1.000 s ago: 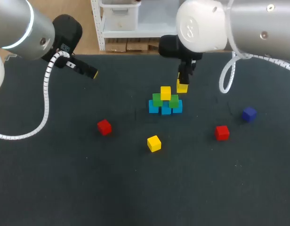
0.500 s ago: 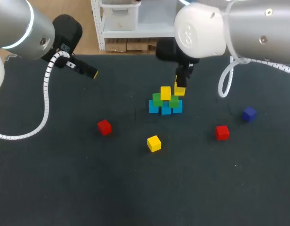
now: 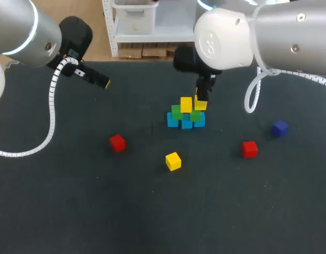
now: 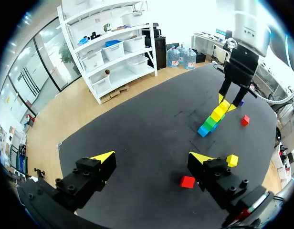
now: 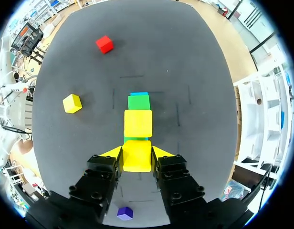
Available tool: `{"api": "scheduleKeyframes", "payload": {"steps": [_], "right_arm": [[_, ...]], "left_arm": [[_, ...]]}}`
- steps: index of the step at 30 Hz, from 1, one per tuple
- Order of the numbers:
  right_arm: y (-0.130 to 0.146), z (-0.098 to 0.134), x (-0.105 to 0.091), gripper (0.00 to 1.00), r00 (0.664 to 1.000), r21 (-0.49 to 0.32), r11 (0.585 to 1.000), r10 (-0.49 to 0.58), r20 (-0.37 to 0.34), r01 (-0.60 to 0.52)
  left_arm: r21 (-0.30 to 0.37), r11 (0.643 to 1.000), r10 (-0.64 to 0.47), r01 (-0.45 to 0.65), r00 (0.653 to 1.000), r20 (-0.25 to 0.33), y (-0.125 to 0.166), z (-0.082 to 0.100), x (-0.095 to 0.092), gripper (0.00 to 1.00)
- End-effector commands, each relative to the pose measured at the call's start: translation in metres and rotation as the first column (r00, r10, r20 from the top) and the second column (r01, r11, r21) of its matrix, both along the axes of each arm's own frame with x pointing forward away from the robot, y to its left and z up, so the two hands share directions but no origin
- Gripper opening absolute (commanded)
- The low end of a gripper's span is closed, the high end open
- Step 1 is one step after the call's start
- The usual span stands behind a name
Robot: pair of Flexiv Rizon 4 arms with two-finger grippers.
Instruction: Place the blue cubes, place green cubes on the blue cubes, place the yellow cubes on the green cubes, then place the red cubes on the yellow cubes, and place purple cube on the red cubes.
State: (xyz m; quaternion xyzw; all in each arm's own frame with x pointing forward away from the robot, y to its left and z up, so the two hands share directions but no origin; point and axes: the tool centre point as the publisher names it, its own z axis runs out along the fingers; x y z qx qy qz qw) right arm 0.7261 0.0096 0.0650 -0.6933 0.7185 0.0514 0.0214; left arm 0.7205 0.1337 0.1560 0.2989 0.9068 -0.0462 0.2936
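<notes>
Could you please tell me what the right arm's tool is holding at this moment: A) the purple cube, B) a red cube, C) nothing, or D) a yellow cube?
D: the right tool has a yellow cube clamped between its two fingers, as the right wrist view shows.

The dark table (image 3: 73, 211) bears blue cubes (image 3: 173, 121), two red cubes (image 3: 117, 142), a yellow cube (image 3: 173, 161), a purple cube (image 3: 280, 128).

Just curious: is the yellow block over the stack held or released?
Held: both fingers of the right end effector press the yellow block from opposite sides.
</notes>
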Motion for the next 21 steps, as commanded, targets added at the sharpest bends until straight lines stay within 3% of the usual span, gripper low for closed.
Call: {"api": "scheduleKeyframes", "payload": {"steps": [1, 21], "right_arm": [[0.0007, -0.0009, 0.0, 0.0, 1.0, 0.0, 1.0, 0.0, 0.001, 0.0], [0.0048, -0.0043, 0.0011, 0.0, 1.0, -0.003, 1.0, 0.011, -0.004, -0.011]], "left_arm": [[-0.004, 1.0, -0.005, 0.005, 1.0, 0.0, 0.0015, -0.0002, -0.0001, 1.0], [-0.004, 1.0, -0.005, 0.005, 1.0, 0.0, 0.0015, -0.0002, -0.0001, 1.0]]}}
